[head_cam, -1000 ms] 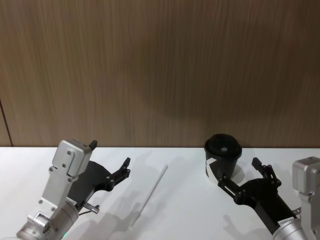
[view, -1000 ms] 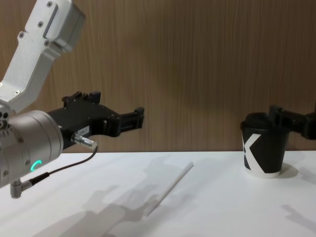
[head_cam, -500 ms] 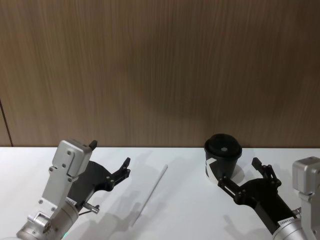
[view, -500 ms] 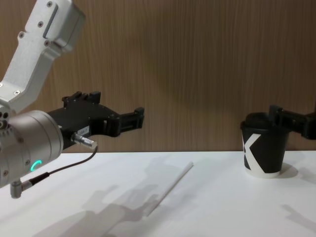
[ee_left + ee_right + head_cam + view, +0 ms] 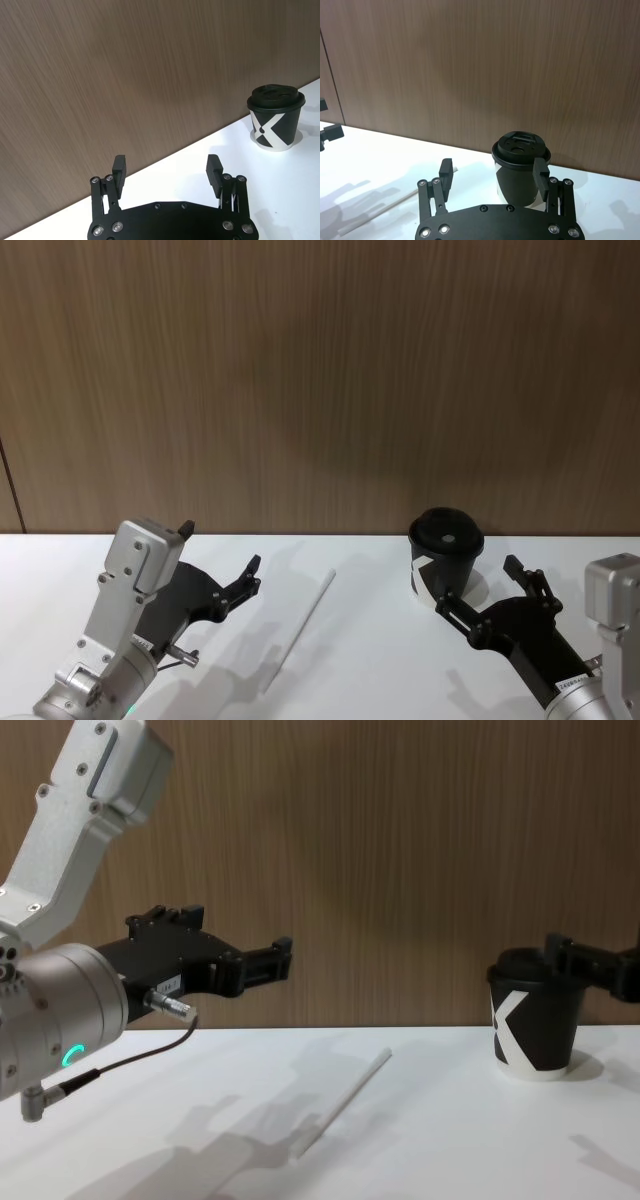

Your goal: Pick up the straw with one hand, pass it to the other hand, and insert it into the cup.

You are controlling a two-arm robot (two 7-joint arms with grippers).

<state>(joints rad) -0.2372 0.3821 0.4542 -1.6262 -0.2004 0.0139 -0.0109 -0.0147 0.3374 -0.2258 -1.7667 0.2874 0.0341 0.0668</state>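
Observation:
The white straw [image 5: 303, 628] lies flat on the white table, between the two arms; it also shows in the chest view [image 5: 345, 1100]. The black cup [image 5: 445, 540] with a domed lid and a white mark [image 5: 535, 1020] stands upright at the back right. My left gripper [image 5: 220, 548], on the silver wrist with the green ring, hovers open to the left of the straw and above the table [image 5: 166, 162]. My right gripper [image 5: 476, 582] is open and holds nothing, just in front of the cup on its right side [image 5: 493, 167].
A brown wood-grain wall [image 5: 320, 390] rises right behind the table's [image 5: 360, 680] far edge. A thin cable [image 5: 130, 1065] hangs from the left wrist above the table.

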